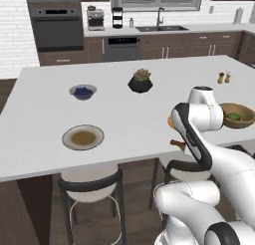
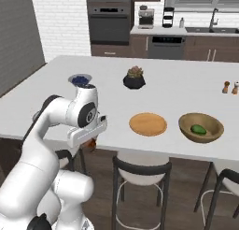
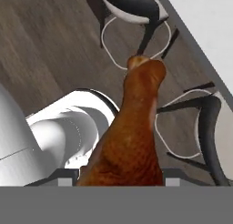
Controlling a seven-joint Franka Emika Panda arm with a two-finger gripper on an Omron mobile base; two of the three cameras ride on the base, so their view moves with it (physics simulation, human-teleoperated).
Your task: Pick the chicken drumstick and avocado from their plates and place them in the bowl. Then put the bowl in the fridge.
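Note:
My gripper (image 2: 91,141) is shut on the chicken drumstick (image 3: 132,136), a reddish-brown piece that juts out from between the fingers. It hangs just off the counter's front edge, above the stools, and shows as a small brown lump under the hand (image 1: 177,143). The avocado (image 2: 198,129) lies inside the brown wooden bowl (image 2: 212,124) at the counter's right end; the bowl (image 1: 234,106) sits beyond my arm. The tan wooden plate (image 2: 148,124) is bare. The pale-rimmed dish (image 1: 83,137) with the olive-brown centre is bare too. I cannot tell whether the tall grey surface (image 2: 16,42) at far left is the fridge.
On the white island counter (image 1: 124,109) stand a grey bowl of blueberries (image 1: 82,92), a black plant pot (image 1: 140,82) and two small shakers (image 1: 224,78). Dark-framed stools (image 2: 142,173) stand under the front edge. An oven, dishwasher and sink line the back wall.

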